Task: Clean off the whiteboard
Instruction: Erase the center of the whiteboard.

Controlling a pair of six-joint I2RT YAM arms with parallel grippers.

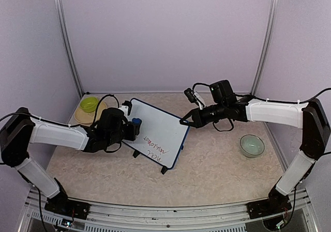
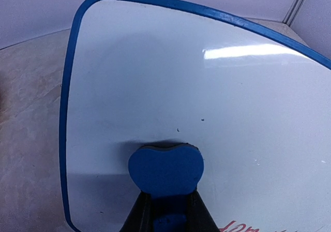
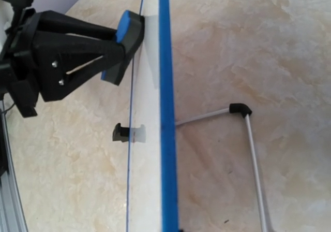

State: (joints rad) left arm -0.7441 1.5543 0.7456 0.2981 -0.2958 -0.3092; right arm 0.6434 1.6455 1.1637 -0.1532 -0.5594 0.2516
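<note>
Centrally, the left gripper point(image 1: 133, 128) is seen clenched on a small blue eraser block point(image 2: 165, 169), whose flat face is tilted away from the white surface of the whiteboard point(image 1: 155, 129) near its left edge. The surface around the block is blank. Red handwriting point(image 1: 158, 148) is seen along the board's near edge. The board is propped at a tilt on fold-out legs point(image 3: 248, 139) in the middle of the marbled table point(image 1: 217, 172). The right gripper point(image 1: 184, 122) is closed, with its tip set against the board's far right edge. Whether the blue frame is pinched there cannot be told. A green bowl point(image 1: 89, 104) on a yellow plate point(image 1: 81, 118) is placed at the back left. A pale bowl point(image 1: 252, 145) is placed at the right.
</note>
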